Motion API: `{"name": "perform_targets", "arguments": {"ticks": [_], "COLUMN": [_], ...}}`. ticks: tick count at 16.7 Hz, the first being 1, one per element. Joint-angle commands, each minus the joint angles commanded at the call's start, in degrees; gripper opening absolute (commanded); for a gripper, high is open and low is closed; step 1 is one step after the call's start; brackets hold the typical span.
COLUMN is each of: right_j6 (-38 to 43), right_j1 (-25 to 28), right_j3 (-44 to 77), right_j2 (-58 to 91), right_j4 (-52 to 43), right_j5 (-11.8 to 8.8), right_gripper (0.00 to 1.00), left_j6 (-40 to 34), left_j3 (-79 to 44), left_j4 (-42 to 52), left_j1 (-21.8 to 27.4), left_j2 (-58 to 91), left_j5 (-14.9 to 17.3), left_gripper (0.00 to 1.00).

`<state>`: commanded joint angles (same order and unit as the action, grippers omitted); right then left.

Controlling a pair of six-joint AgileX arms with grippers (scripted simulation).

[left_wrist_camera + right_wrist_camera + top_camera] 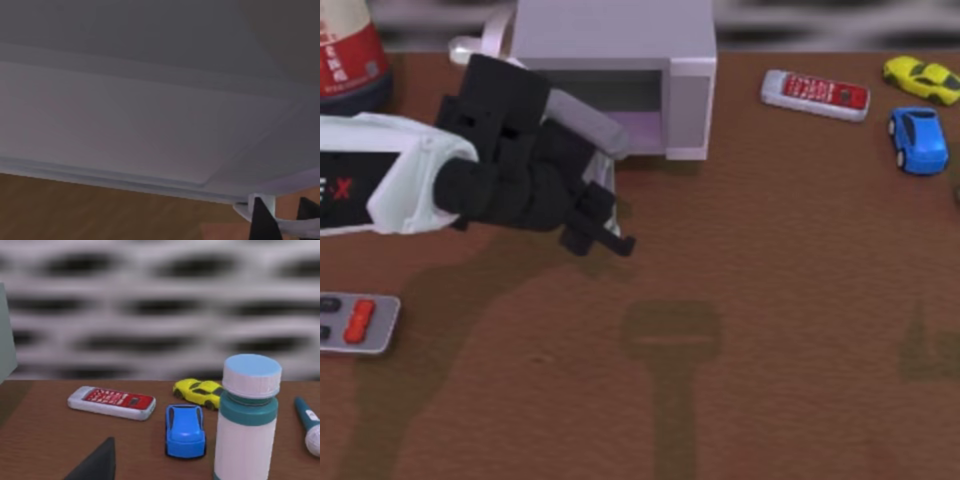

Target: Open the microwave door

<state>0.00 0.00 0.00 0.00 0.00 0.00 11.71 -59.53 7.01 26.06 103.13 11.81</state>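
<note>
The microwave (620, 60) stands at the far edge of the table (770, 330), left of centre, its top cut off by the frame. Its cavity shows open, with a lilac floor visible beside the control strip on the right. The microwave door (605, 135) is swung out toward the near left, but the left arm covers most of it. The left gripper (605, 235) sits just in front of the microwave, at the door's free edge. In the left wrist view its dark fingertips (262, 220) straddle a pale bar at the door's edge, seemingly clamped on it, though only the tips show. The door panel (125, 120) fills that view.

The right gripper's fingers can't be judged; only a dark sliver shows in its wrist view, facing a phone (112, 402), a blue car (185, 430), a yellow car (200, 391) and a bottle (247, 420).
</note>
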Motion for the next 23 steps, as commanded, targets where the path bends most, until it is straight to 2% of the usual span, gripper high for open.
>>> {"name": "perform_targets", "arguments": {"ticks": [7, 15, 23], "right_j6": [0.0, 0.0, 0.0], "right_j1": [0.0, 0.0, 0.0], "right_j3": [0.0, 0.0, 0.0], "right_j2": [0.0, 0.0, 0.0], "right_j4": [0.0, 0.0, 0.0], "right_j5": [0.0, 0.0, 0.0], "right_gripper": [1.0, 1.0, 1.0], "left_j6": [0.4, 6.4, 6.4], "left_j3": [0.4, 1.3, 1.3], "left_j4": [0.3, 1.6, 1.6], "left_j1": [0.0, -2.8, -2.8], "left_j2": [0.1, -1.3, -1.3], "left_j5": [0.8, 5.0, 5.0], "left_gripper": [0.0, 0.0, 0.0]}}
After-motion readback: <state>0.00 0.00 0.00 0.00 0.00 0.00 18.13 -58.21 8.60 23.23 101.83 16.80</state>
